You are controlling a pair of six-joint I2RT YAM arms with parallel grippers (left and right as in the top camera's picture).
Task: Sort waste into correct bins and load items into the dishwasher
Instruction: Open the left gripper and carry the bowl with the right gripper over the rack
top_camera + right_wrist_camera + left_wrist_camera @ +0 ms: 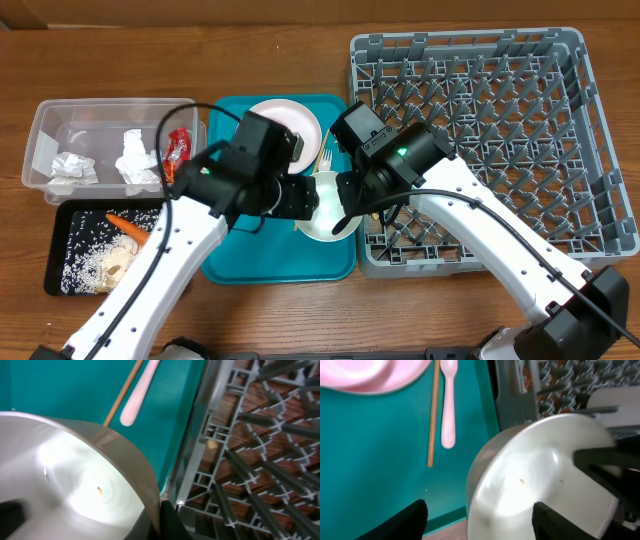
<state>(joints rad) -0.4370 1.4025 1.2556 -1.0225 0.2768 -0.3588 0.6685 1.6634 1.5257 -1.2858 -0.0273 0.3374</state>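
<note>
A white bowl [322, 207] hangs tilted over the right edge of the teal tray [240, 262], beside the grey dishwasher rack [500, 140]. My right gripper [350, 218] is shut on the bowl's rim; in the right wrist view its jaws [160, 516] pinch the bowl's wall [75, 485]. My left gripper [480, 522] stands open, one finger over the tray and the other in front of the bowl [535, 485]. On the tray lie a pink plate [285, 122], a fork [448, 405] and a chopstick [433, 410].
A clear tub [50, 125] at the left holds white napkins [135, 160] and a red wrapper [178, 148]. In front of it, a black tray [60, 255] carries a carrot [128, 226] and rice crumbs [105, 262]. The rack's pegs [250, 450] stand close by the bowl.
</note>
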